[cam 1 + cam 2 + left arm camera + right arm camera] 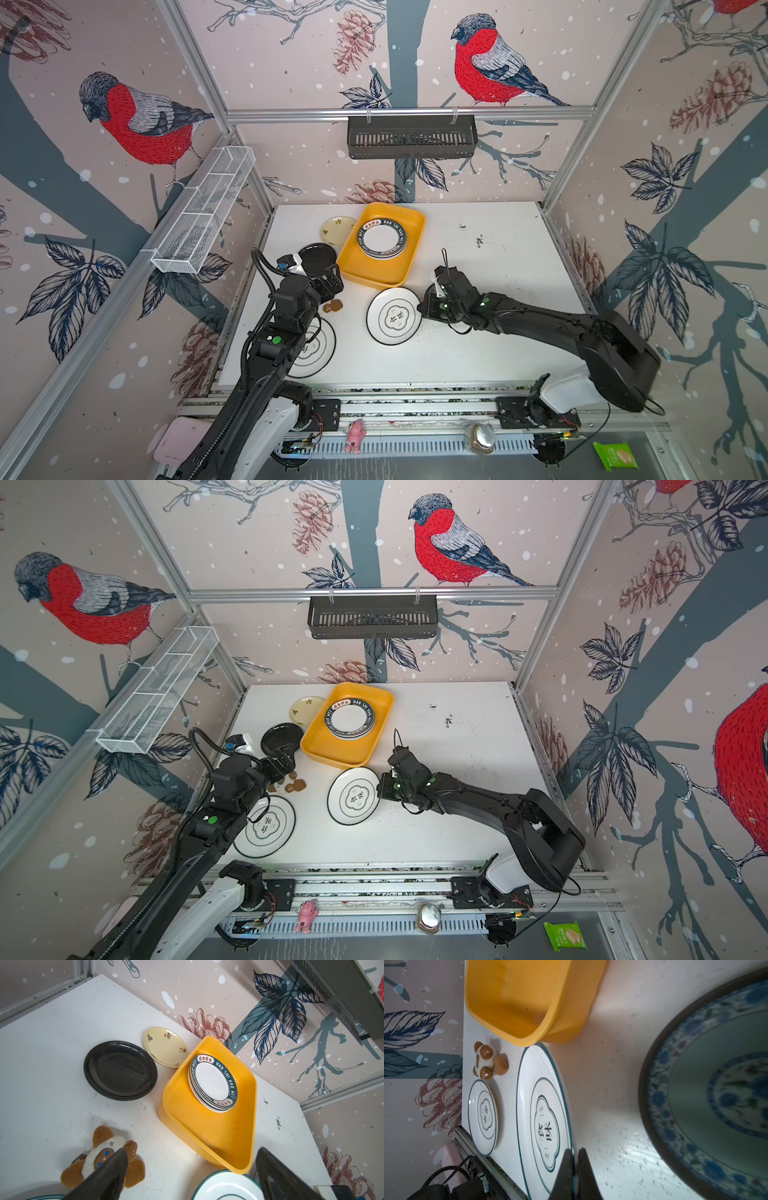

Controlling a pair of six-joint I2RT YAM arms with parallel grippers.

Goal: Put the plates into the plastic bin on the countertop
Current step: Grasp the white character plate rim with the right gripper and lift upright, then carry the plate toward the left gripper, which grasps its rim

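- The right pincer (572, 1167) is clamped on the rim of the white plate (392, 316), biting at its 3 o'clock edge.
- That plate is tilted, its gripped edge raised off the tabletop (478, 365). It is white with a thin green rim line and a lobed emblem, and sits just beside the plastic bin (374, 272).
- The lift should probably be gentle, clear the bin's near wall, then settle on the lettered stack (382, 239) at 12 o'clock.
- The left pincer (192, 1151) gapes wide and empty at the plate's 10 o'clock.
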